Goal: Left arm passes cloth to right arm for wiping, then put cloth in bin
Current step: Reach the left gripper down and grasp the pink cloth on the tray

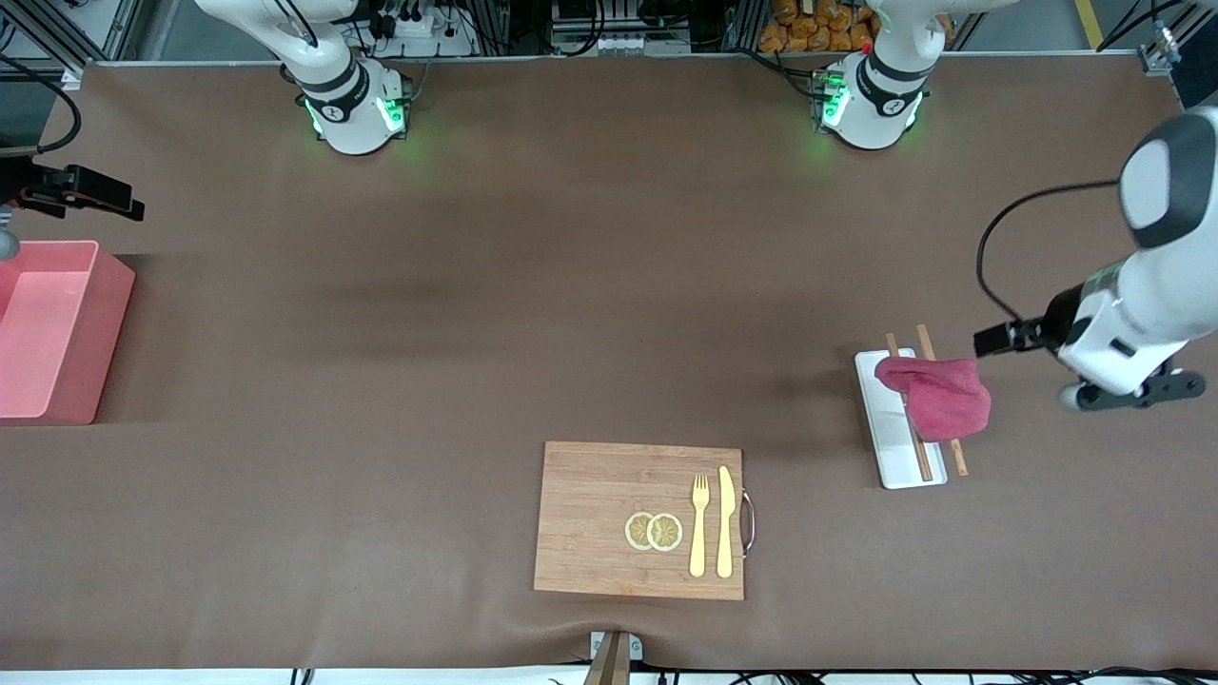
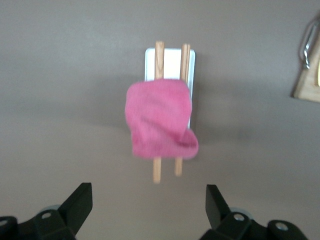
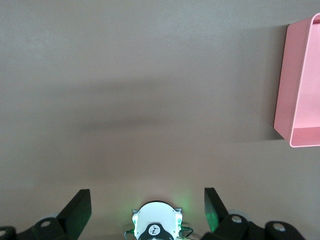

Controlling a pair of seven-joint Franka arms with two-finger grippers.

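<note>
The magenta-pink cloth (image 1: 937, 395) lies crumpled over a white tray (image 1: 899, 457) and two wooden chopsticks (image 1: 956, 461) toward the left arm's end of the table. It also shows in the left wrist view (image 2: 160, 120). My left gripper (image 1: 1132, 392) hangs open and empty over bare table beside the cloth, with its fingers spread wide in the left wrist view (image 2: 149, 192). The pink bin (image 1: 48, 333) stands at the right arm's end and also shows in the right wrist view (image 3: 300, 80). My right gripper (image 3: 148, 197) is open and empty over bare table near the bin.
A wooden board (image 1: 590, 518) with two lemon slices (image 1: 654, 531), a fork (image 1: 699, 523) and a knife (image 1: 725, 521) lies near the front camera's edge. The two arm bases (image 1: 354, 109) (image 1: 871, 105) stand at the table's robot side.
</note>
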